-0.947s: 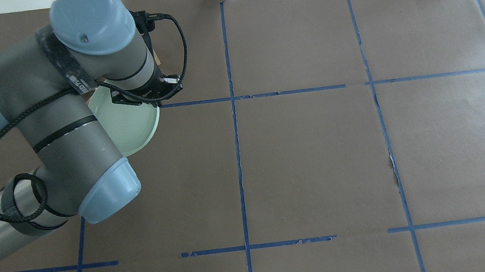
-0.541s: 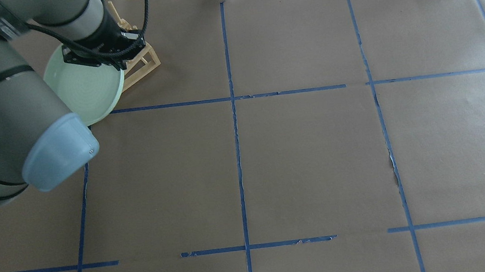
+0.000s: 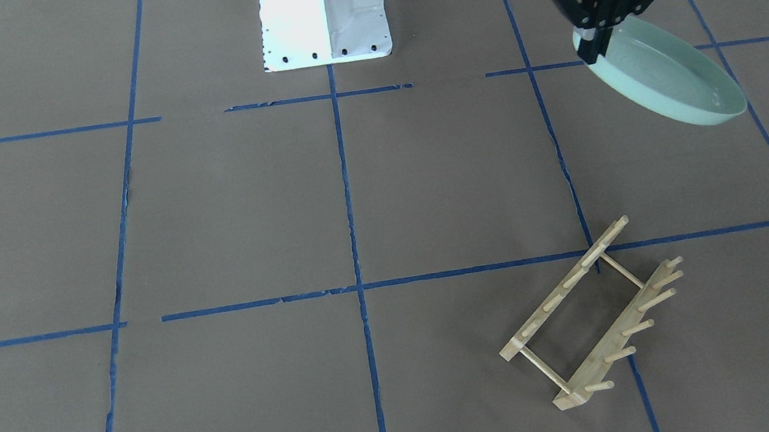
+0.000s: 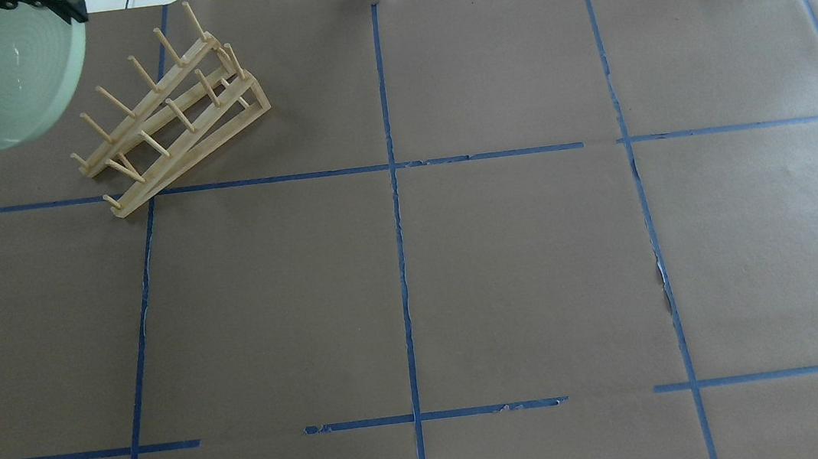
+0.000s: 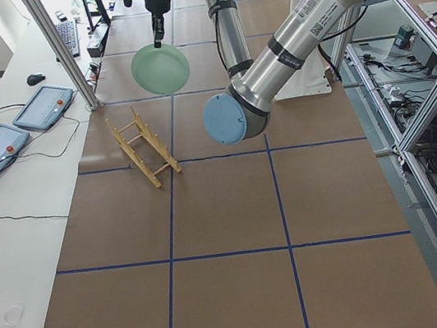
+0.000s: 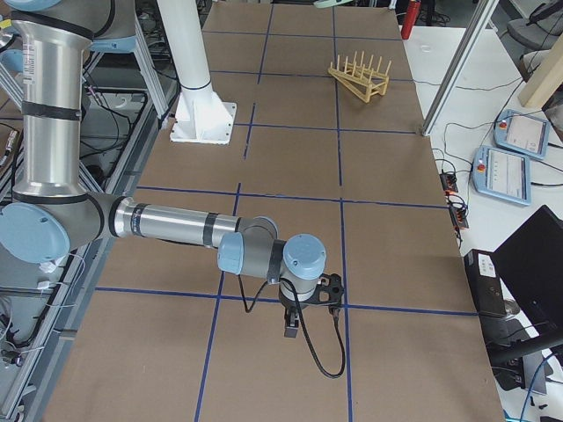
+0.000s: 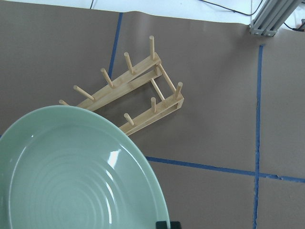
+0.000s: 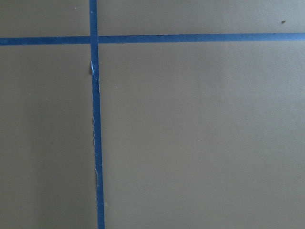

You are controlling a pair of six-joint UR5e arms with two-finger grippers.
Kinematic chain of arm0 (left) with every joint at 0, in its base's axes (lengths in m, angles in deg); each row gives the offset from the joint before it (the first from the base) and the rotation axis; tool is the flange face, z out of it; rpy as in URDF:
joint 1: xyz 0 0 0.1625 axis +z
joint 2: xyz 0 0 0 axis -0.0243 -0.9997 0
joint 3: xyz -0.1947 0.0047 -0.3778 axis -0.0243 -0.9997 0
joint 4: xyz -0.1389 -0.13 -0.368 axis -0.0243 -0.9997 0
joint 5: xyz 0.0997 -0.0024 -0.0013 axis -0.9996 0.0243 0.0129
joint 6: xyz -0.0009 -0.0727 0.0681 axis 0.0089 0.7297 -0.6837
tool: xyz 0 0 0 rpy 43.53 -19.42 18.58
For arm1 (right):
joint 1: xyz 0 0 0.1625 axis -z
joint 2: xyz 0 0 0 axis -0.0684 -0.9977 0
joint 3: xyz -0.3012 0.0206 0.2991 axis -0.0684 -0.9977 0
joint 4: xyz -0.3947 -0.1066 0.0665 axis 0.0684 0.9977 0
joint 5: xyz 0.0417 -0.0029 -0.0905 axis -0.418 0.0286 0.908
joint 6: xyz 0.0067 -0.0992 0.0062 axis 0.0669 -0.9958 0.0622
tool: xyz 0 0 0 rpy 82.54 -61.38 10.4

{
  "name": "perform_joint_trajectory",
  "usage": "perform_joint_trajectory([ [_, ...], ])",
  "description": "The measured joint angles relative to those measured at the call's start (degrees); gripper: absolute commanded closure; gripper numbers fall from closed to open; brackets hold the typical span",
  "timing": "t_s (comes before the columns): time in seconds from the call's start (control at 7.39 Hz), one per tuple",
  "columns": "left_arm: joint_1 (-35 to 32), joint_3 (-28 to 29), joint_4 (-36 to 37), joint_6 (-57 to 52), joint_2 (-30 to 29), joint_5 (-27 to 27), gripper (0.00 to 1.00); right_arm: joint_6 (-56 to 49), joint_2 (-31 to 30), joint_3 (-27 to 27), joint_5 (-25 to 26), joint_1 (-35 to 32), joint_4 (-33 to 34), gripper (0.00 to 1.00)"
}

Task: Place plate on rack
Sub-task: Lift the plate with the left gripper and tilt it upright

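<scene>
My left gripper [image 3: 591,47] is shut on the rim of the pale mint-green plate [image 3: 668,78] and holds it tilted, high above the table. The plate also shows in the overhead view [image 4: 14,74], the exterior left view [image 5: 160,67] and the left wrist view [image 7: 76,176]. The light-wood rack [image 3: 595,315] stands on the table, apart from the plate and with nothing in it; it also shows in the overhead view [image 4: 168,107] and the left wrist view [image 7: 138,95]. My right gripper [image 6: 292,330] hangs low over bare table far from the rack; I cannot tell its state.
The white robot base plate [image 3: 323,11] sits at the table's near-robot edge. Blue tape lines cross the brown table cover. An aluminium post [image 5: 59,48] and tablets [image 5: 43,107] stand beyond the table's far edge, close to the rack.
My left arm has carried the plate to the left and away across the overhead view, from beside the rack to past its far-left end. The rack, hidden before, now shows whole.
</scene>
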Motion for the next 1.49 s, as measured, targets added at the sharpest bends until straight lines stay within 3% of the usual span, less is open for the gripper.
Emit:
perform_joint_trajectory([
  [0.27,-6.52,0.19,-11.06,-1.38,3.87,7.93,1.0,0.0,0.0,0.0,0.0,0.0,0.0,0.0],
  [0.54,-9.12,1.65,-30.06,3.74,11.61,12.1,1.0,0.0,0.0,-0.01,0.0,0.02,0.0,0.0],
  [0.81,-9.61,6.55,-49.8,12.5,16.53,14.0,1.0,0.0,0.0,-0.03,0.0,0.04,0.0,0.0],
  [1.49,-9.35,23.93,-91.29,34.83,19.66,14.13,1.0,0.0,0.0,-0.03,0.0,0.02,0.0,0.0],
])
